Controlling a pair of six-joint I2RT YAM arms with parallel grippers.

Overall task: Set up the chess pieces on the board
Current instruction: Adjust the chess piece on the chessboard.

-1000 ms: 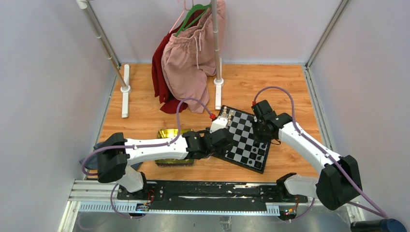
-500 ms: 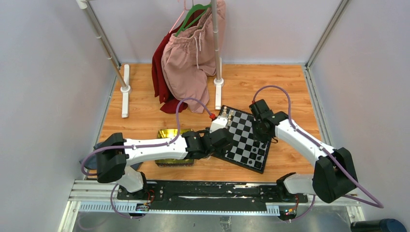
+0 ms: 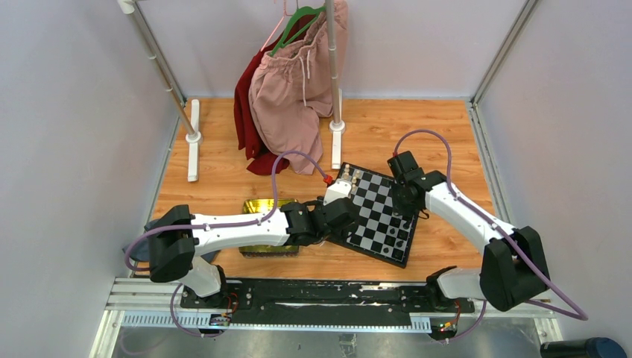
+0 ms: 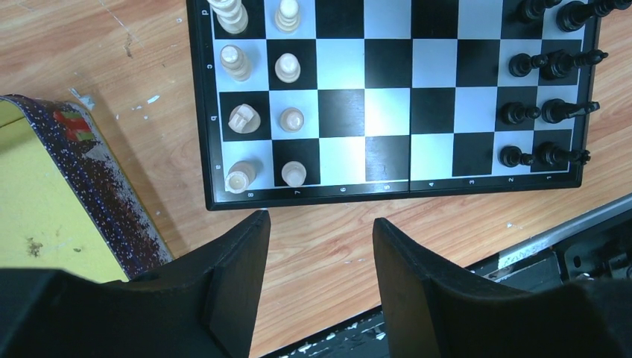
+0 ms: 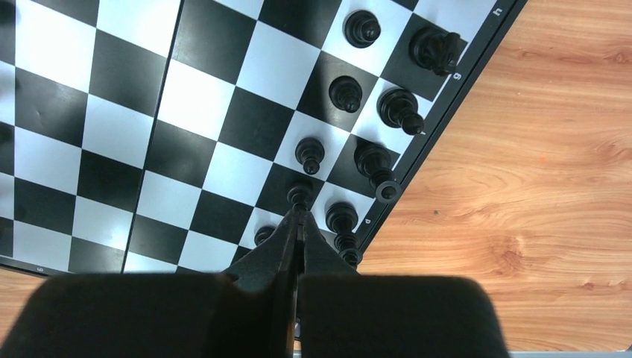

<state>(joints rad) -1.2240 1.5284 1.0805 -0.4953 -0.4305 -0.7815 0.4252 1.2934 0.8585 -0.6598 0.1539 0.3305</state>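
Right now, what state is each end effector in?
Left end effector: open, holding nothing.
Right end effector: shut, tips at a black pawn; grip cannot be told.

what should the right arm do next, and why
Probably lift the right gripper straight up a little: its fingers are shut with nothing visible between them, tips against a black pawn that stands in line with the other pawns on the board. Moving sideways could topple it.

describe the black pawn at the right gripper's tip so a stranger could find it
Find the chessboard and go to its side lined with black pieces. In the inner row, the pawn sits right at the tip of the shut right gripper; its neighbours stand clear.
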